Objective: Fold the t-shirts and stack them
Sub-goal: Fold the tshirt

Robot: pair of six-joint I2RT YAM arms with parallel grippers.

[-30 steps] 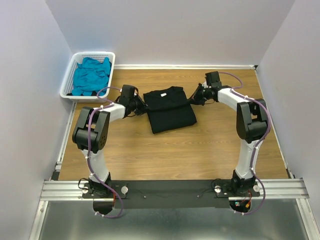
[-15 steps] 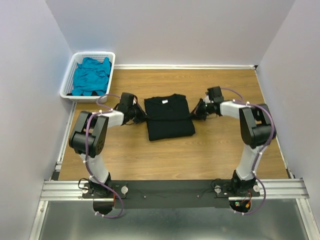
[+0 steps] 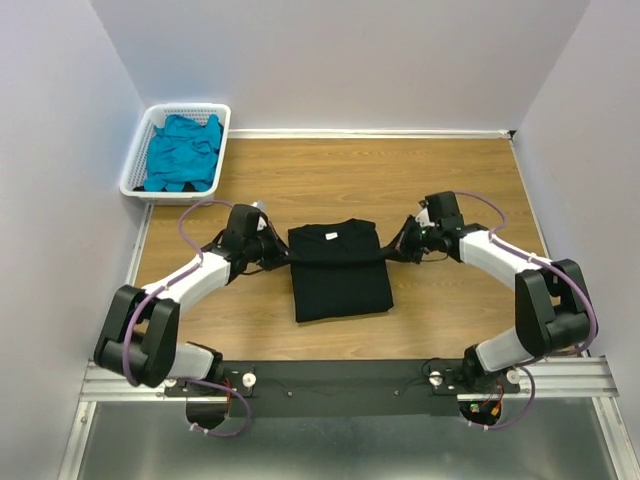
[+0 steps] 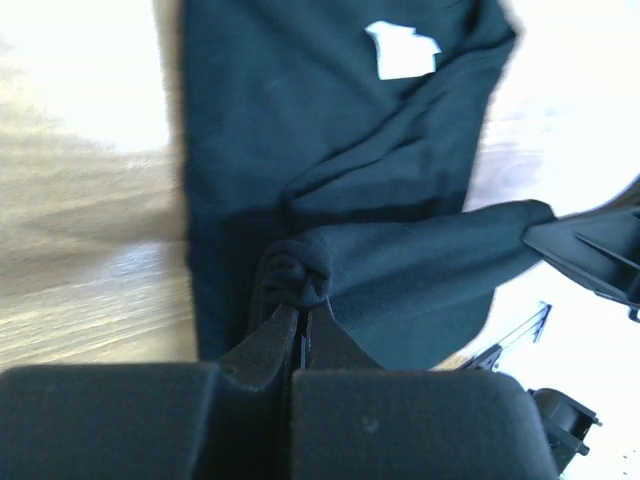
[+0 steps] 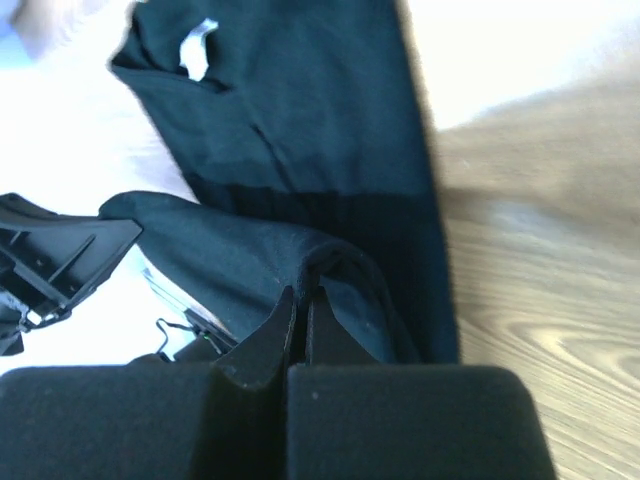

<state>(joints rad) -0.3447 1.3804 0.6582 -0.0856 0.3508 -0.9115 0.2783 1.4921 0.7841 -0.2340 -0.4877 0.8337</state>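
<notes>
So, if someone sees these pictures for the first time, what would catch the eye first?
The black t-shirt lies partly folded in the middle of the wooden table, its white neck label on the far part. The left gripper and the right gripper are each shut on a bunched side edge of it, one on each side. In the far left corner, a crumpled teal t-shirt lies in the white basket.

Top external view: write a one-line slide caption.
The left fingers and right fingers pinch opposite sides of the black t-shirt; the teal t-shirt lies in the white basket.
</notes>
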